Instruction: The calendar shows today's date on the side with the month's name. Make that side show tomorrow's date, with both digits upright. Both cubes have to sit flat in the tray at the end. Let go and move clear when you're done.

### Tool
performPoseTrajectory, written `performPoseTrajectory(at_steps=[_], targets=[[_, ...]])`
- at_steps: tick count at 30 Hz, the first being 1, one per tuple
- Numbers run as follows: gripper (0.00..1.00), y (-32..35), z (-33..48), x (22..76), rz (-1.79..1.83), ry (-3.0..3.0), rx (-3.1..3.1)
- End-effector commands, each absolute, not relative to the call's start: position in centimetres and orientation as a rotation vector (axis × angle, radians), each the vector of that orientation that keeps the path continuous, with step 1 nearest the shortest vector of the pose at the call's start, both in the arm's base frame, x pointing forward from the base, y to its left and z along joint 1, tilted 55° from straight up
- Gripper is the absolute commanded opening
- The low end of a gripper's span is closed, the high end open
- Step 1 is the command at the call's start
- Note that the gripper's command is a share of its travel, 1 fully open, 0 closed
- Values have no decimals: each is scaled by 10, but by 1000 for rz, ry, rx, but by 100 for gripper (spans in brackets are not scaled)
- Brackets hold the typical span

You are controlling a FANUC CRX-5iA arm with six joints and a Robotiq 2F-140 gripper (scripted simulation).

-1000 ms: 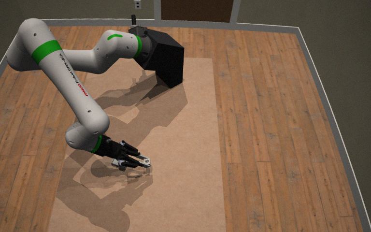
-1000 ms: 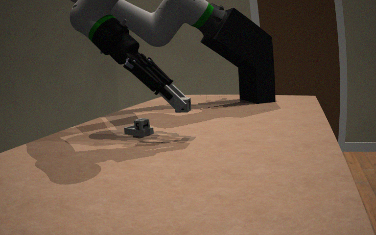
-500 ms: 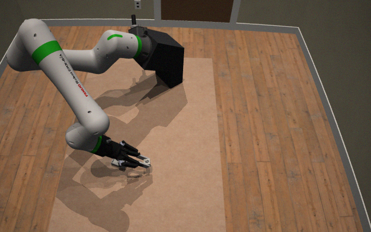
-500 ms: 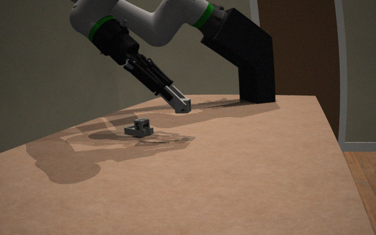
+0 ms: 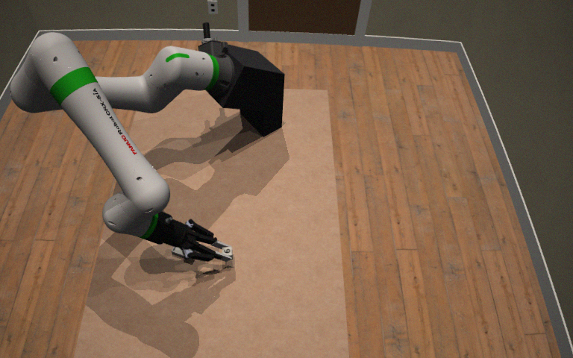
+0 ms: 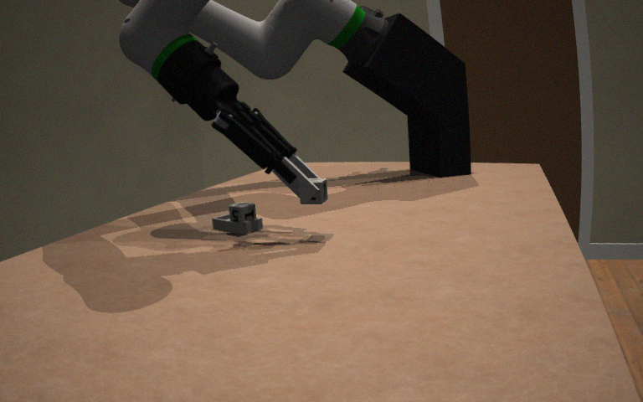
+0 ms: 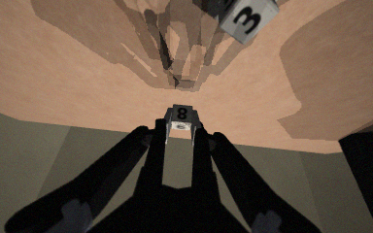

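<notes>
My gripper (image 5: pixel 223 250) (image 6: pixel 311 190) (image 7: pixel 182 116) is shut on a light grey cube (image 5: pixel 227 250) (image 6: pixel 323 190) (image 7: pixel 183 113), held in the air above the table beside the tray. Its upper face shows a 6 or 9 in the top view. The wrist view shows an 8 on another face. The grey tray (image 6: pixel 222 224) sits on the table, mostly hidden behind the gripper in the top view. The other cube (image 6: pixel 242 213) (image 7: pixel 249 18) sits in one end of it. Its sides show what look like a 5 and a sideways 1 in the exterior view, and a 3 in the wrist view.
The tan table top (image 5: pixel 291 253) (image 6: pixel 379 293) carries the arm's black pedestal (image 5: pixel 260 92) (image 6: pixel 438 118) at the back. The arm reaches over the table's left part in the top view. Its shadows fall around the tray. Walls and a brown door stand behind.
</notes>
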State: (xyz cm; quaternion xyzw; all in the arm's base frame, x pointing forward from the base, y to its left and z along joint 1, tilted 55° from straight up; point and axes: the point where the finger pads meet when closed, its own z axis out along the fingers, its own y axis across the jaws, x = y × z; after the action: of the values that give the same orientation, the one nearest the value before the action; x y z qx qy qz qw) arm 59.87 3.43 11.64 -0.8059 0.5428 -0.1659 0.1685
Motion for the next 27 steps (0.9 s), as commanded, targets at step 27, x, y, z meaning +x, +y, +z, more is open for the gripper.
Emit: performPoseTrajectory(at_steps=[27], targets=[[25,11,93,622,-472,1543,-2292]])
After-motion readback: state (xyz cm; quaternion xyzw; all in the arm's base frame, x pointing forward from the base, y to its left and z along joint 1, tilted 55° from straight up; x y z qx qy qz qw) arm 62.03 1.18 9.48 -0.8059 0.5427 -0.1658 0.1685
